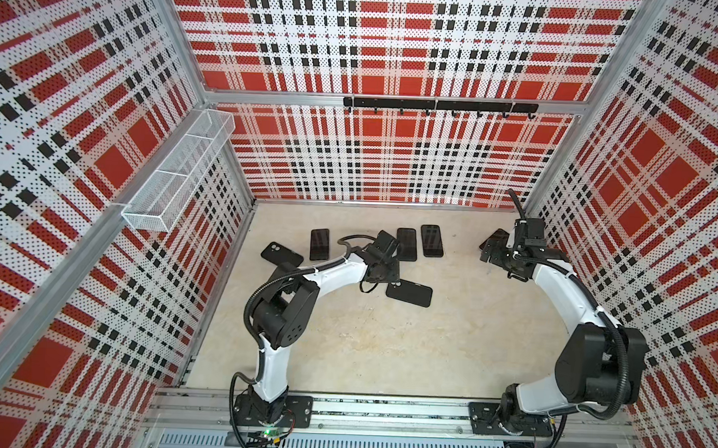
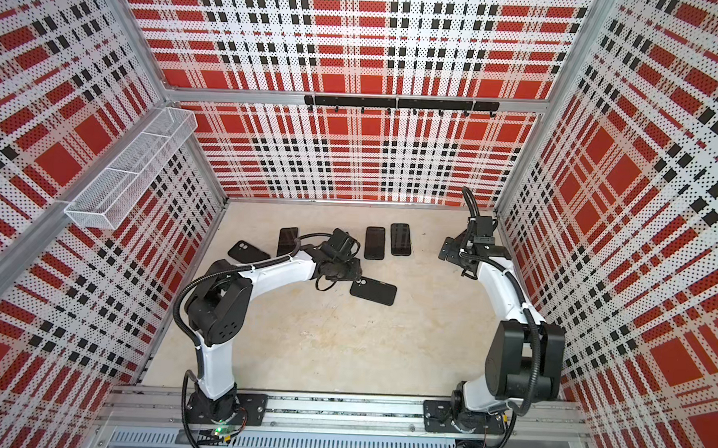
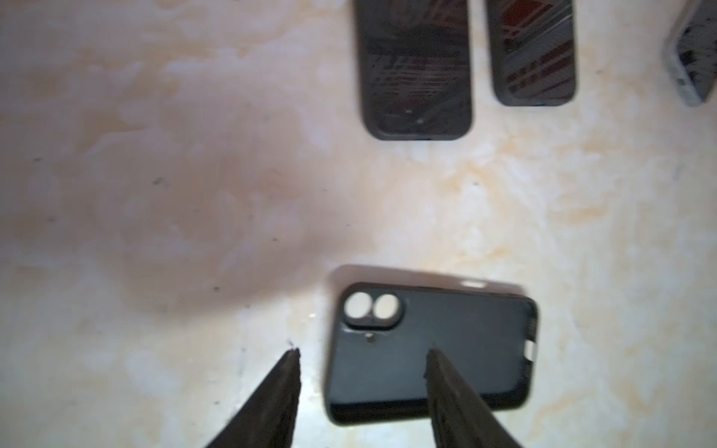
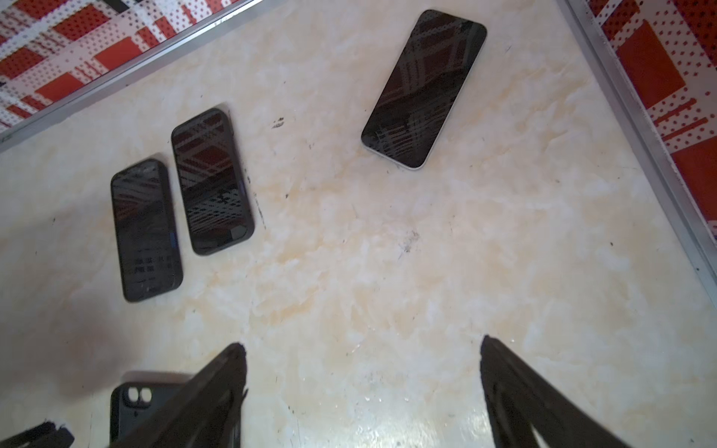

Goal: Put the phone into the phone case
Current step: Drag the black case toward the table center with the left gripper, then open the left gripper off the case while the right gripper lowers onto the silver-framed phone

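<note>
"Two arms over the table (image 1: pixel 385 351), and I drive both from here. Which one takes the phone?"

"The right one, I'd say. My right gripper (image 4: pixel 361 345) stands wide open with nothing between its fingers. The left arm is well apart from the phone."

"Where's the case?"

"The empty phone case (image 1: pixel 409 293) lies flat near the middle, with its long axis running left to right. My left gripper (image 3: pixel 361 351) hangs over it, fingers parted and holding nothing. One fingertip (image 3: pixel 438 364) crosses the case; whether it touches, I can't tell."

"And the phone itself?"

"The bare phone (image 4: pixel 423 89) lies screen up at the far right, ahead of the right gripper. It is right of the two cased phones (image 4: pixel 145 229), and its long axis is slanted, closer to near-far than to left-right."

"So it needs turning?"

"I judge so. It has to come left and nearer, then swing to match the case, camera end toward the camera cutout (image 3: pixel 372 310) at the case's left end."
</note>
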Robot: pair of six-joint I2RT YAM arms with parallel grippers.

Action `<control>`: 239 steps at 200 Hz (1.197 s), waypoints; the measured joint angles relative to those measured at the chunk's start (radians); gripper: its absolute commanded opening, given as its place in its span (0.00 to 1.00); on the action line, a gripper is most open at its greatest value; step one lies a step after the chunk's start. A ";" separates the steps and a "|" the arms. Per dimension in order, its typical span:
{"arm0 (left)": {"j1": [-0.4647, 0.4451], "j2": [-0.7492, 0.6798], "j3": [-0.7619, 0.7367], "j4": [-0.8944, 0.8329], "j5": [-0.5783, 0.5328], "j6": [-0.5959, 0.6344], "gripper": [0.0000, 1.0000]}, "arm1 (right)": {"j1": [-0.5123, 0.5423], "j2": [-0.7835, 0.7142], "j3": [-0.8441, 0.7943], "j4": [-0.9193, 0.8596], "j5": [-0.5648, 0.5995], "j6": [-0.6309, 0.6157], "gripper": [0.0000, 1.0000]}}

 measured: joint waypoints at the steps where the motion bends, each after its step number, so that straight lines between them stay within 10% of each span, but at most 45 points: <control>1: 0.000 0.001 -0.003 0.000 -0.002 0.001 0.54 | 0.000 0.003 0.002 0.000 0.001 0.001 0.95; 103: -0.019 0.070 -0.032 0.059 -0.009 0.045 0.19 | -0.038 0.446 0.410 -0.089 0.089 0.103 1.00; 239: -0.066 -0.026 -0.187 0.146 0.035 -0.055 0.23 | -0.045 0.878 0.900 -0.294 0.127 0.153 0.99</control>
